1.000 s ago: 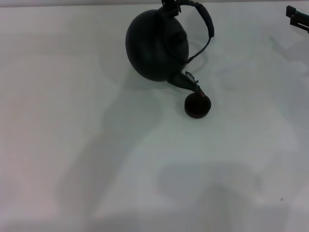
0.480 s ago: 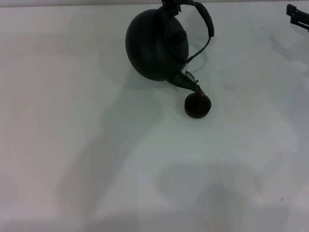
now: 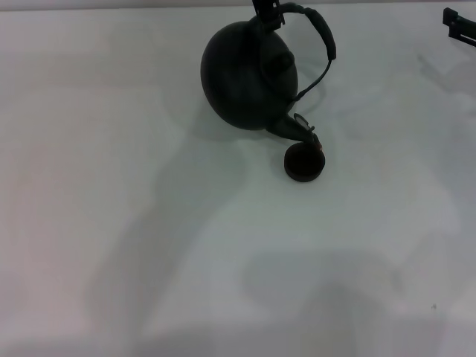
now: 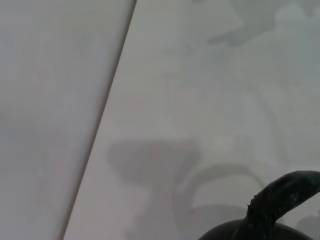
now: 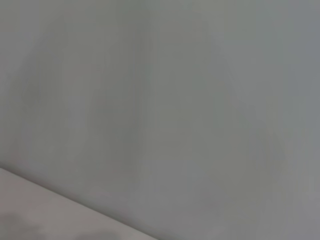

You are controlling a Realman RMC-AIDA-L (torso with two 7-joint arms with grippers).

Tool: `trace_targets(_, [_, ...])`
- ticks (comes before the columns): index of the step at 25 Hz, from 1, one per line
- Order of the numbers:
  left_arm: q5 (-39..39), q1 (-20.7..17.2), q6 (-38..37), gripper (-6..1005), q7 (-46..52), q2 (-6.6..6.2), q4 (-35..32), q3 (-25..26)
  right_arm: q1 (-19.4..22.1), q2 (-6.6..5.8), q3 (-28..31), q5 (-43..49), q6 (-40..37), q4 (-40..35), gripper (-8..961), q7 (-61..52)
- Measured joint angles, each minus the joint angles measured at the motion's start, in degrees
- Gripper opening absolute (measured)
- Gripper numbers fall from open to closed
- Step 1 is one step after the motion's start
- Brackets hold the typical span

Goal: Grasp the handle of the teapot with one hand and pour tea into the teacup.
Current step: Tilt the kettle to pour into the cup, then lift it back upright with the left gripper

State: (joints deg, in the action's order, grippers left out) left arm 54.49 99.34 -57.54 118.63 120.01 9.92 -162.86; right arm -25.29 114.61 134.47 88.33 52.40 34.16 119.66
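Nearest the robot the white surface (image 3: 149, 260) is bare, so there is open room on that side and to both sides of the work. Farther out sits the teacup (image 3: 304, 162), tiny and light, with the spout of the tilted teapot (image 3: 249, 74) right over its rim, perhaps touching it. That is the main risk: a small sideways drift could nudge the cup or send tea past its narrow mouth, and tipping further could overfill it. Beyond, the left gripper (image 3: 266, 9) meets the handle (image 3: 321, 37) at the view's far edge; its jaws appear clamped on the hoop, which could let the heavy pot swing. The surface's far edge lies close behind the pot, leaving little room there. The right gripper (image 3: 460, 24) is parked far right; whether its jaws are apart I cannot tell.
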Motion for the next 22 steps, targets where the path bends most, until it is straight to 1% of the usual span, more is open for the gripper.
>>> trace_targets(11, [-1.4, -0.4, -0.1, 162, 1.0, -0.12, 0.4, 0.0, -0.1, -0.28, 0.0, 0.0, -4.0, -0.1, 828, 0.0])
trace_targets(16, [-2.9, -0.5, 0.1, 162, 1.7, -0.19, 1.0, 0.0, 0.1, -1.02, 0.2, -0.9, -6.9, -0.2, 828, 0.0])
trace_targets(20, [-8.0, -2.4, 0.3, 162, 0.6, -0.44, 5.3, 0.0, -0.6, -1.80, 0.9, -1.5, -7.5, -1.3, 828, 0.3])
trace_targets(22, [-11.4, -3.8, 0.3, 162, -0.8, -0.51, 7.8, -0.1, -0.9, -1.94, 1.0, -1.5, -7.9, -1.5, 828, 0.4])
